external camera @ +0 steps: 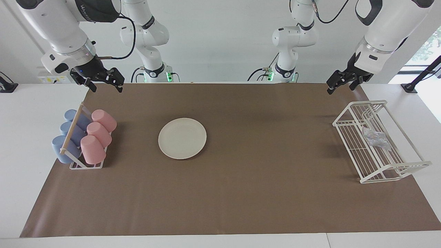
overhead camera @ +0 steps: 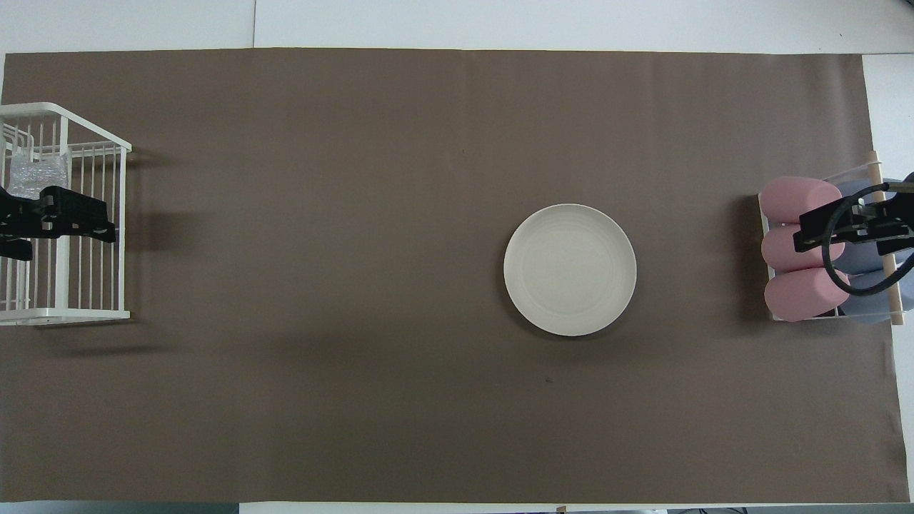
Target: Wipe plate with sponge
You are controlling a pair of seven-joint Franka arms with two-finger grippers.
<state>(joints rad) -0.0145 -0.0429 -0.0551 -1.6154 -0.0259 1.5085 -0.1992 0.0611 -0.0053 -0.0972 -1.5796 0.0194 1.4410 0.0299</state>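
The cream-white plate [external camera: 182, 138] lies flat on the brown mat, somewhat toward the right arm's end; it also shows in the overhead view [overhead camera: 570, 269]. The silvery-grey sponge [external camera: 375, 137] lies inside the white wire rack [external camera: 348, 144] at the left arm's end, and shows in the overhead view [overhead camera: 36, 175] too. My left gripper [external camera: 341, 89] is open and empty, up in the air by the wire rack [overhead camera: 64, 312]; from above, the left gripper [overhead camera: 68, 221] covers part of it. My right gripper [external camera: 106, 89] is open and empty, raised over the cup holder [overhead camera: 850, 225].
A holder with three pink cups [external camera: 98, 136] and three blue cups [external camera: 70, 132] lying on their sides stands at the right arm's end. The brown mat [external camera: 262, 179] covers most of the white table.
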